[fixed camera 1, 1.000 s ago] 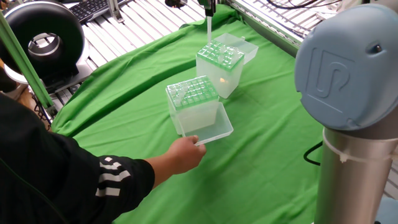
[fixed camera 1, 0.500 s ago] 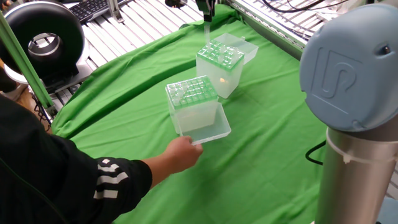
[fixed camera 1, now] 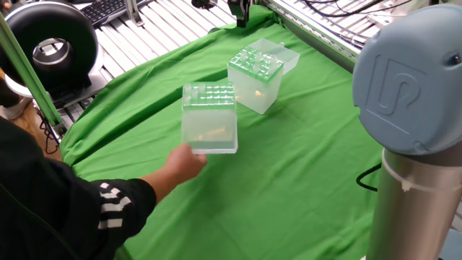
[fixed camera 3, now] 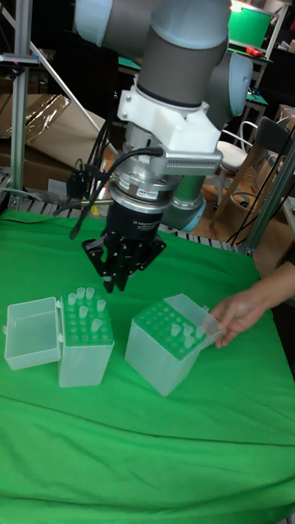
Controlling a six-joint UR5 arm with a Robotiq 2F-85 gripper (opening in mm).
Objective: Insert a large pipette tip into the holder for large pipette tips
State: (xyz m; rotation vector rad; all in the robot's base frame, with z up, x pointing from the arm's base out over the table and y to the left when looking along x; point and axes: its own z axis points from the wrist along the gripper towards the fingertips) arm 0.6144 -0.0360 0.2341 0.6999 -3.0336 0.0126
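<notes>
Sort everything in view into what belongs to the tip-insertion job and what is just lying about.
For the job:
gripper, whether it holds a tip cannot be made out
holder for large pipette tips, with a person's hand at its lid
box of clear tips, lid open

Lying about:
keyboard
black ring-shaped device
green cloth

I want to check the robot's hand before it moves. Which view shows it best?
The tall fixed view: the hand hangs in full sight above the boxes. The fixed view shows only its lower end, cut off by the top edge.
</notes>
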